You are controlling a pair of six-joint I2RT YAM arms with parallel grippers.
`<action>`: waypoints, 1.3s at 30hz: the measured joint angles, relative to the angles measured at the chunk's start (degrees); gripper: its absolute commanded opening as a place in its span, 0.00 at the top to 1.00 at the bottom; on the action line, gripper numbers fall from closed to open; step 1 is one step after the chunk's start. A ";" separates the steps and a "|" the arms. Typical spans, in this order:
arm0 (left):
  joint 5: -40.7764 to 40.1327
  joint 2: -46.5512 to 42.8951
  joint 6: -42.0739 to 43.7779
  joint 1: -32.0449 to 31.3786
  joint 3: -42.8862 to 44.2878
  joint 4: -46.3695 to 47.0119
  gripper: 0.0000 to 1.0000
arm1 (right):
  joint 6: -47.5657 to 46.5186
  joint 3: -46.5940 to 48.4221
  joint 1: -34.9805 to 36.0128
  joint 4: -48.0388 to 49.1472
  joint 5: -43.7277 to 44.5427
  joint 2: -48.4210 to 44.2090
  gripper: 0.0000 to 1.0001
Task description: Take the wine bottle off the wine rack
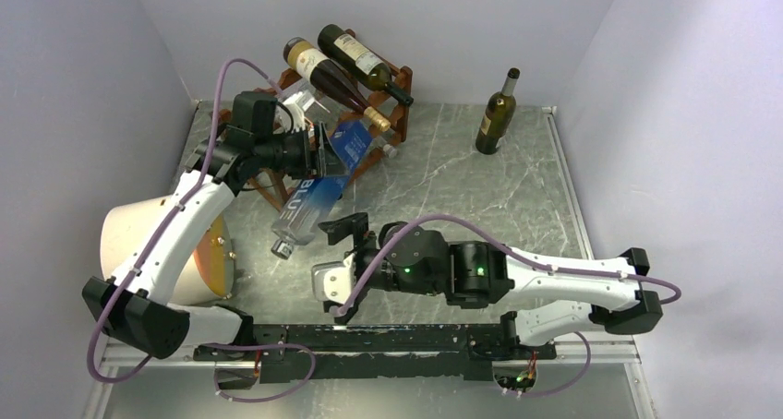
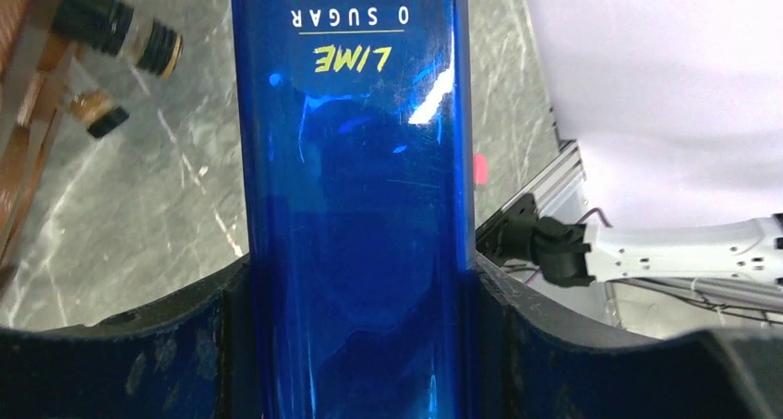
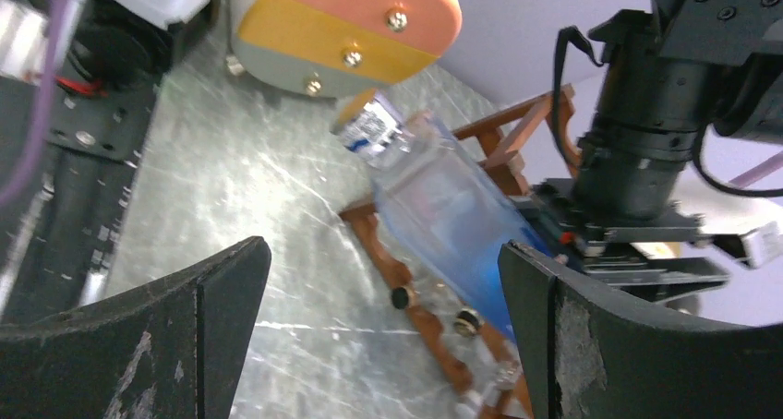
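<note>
Blue bottle clamped between jaws, marble table

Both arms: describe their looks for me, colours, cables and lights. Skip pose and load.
The left arm and right arm have white shells between bulky black joints. A purple cable loops along each. Small green lights glow on the right arm's black forearm. The left pincer and right pincer have dark curved fingers with scuffed edges.

The grey table holds the wine rack. A green bottle stands right of the rack, a cream tub left.
</note>
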 measured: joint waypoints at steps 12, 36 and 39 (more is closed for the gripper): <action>-2.08 -8.85 1.60 -1.95 -13.55 -4.52 0.93 | -17.57 4.46 0.24 -4.22 3.32 10.67 0.01; -2.54 -8.98 3.67 -2.21 -14.78 -6.95 0.93 | -23.61 8.70 -5.92 -4.55 -5.29 22.34 0.19; -2.47 -8.98 3.61 -2.36 -14.78 -7.15 0.93 | -23.96 8.72 -6.16 -4.13 -5.86 22.40 0.20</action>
